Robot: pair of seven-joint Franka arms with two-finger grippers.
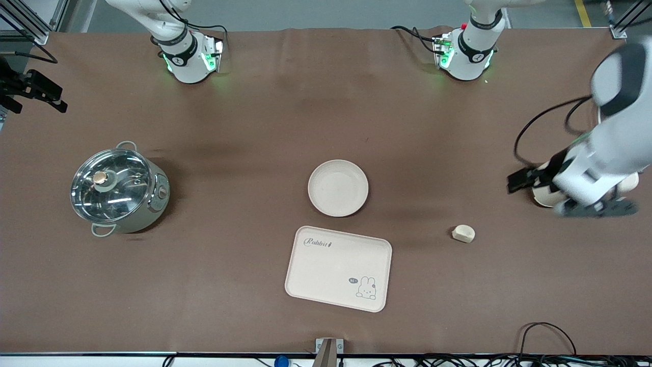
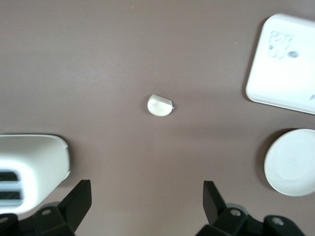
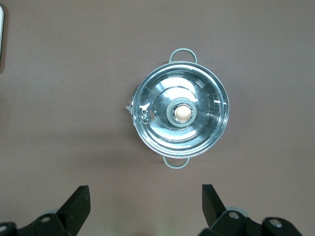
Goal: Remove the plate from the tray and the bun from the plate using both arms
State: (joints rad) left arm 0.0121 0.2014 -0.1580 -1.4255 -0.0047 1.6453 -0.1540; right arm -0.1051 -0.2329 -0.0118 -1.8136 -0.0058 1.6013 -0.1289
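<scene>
Brown tabletop (image 1: 326,127) filled the front view: plate (image 1: 337,187) sat bare just beside the tray (image 1: 338,268), farther from the camera; bun (image 1: 463,233) lay apart from the plate, toward the left arm's end; a lidded pot (image 1: 118,189) toward the right arm's. Left wrist view: left gripper (image 2: 147,209) hung over bare cloth near the bun, fingers apart, holding nothing. Right wrist view: right gripper (image 3: 145,209), fingers apart, hung near the pot. Judged: both removals done; next, arms only need to retract.
</scene>
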